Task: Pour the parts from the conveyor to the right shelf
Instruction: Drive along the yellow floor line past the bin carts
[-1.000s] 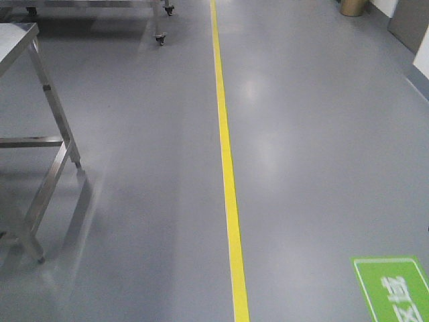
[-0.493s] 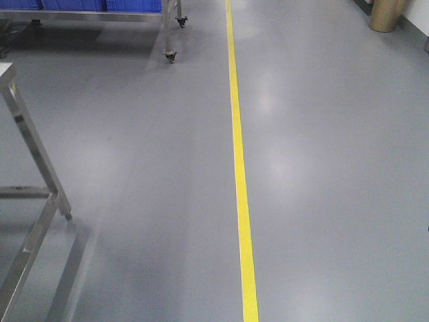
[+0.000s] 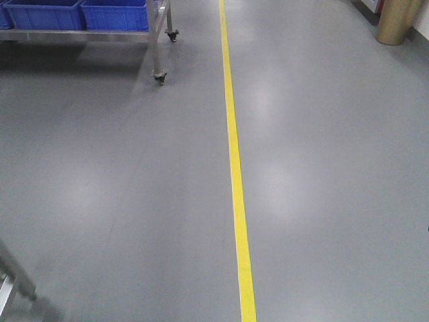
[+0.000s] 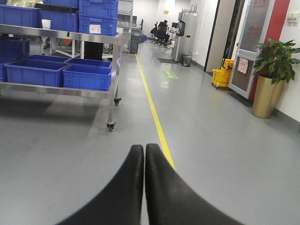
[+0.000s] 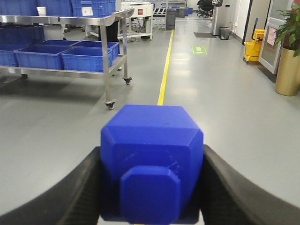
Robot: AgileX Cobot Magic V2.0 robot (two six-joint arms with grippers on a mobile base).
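Flooring (image 3: 322, 168) is smooth grey with a soft sheen. A yellow line (image 3: 234, 168) runs straight ahead down the corridor, passing just right of the tips of the left gripper (image 4: 144, 154).

We see that gripper's two black curved fingers pressed together with nothing between them. The right gripper (image 5: 152, 159) is clamped on the block (image 5: 150, 131), a bright blue plastic cube with bevelled edges and a square stud facing the camera. One black finger presses on each of its sides.

Ahead and to the left of both pairs of jaws stands the shelf (image 4: 114, 70), a stainless steel rack on castors (image 4: 110, 125). It carries deep blue rectangular tubs (image 4: 86, 77), and more tubs are stacked on its upper level.

Ahead and to the right of the left jaws, a leafy plant (image 4: 276, 56) grows in a tall gold pot (image 4: 265, 96), next to a yellow mop bucket (image 4: 220, 77).

A white label (image 4: 95, 29) on an upper tub, a pink notice (image 4: 242, 65) on the door and a green floor sign (image 4: 169, 74) are all too small for us to read.
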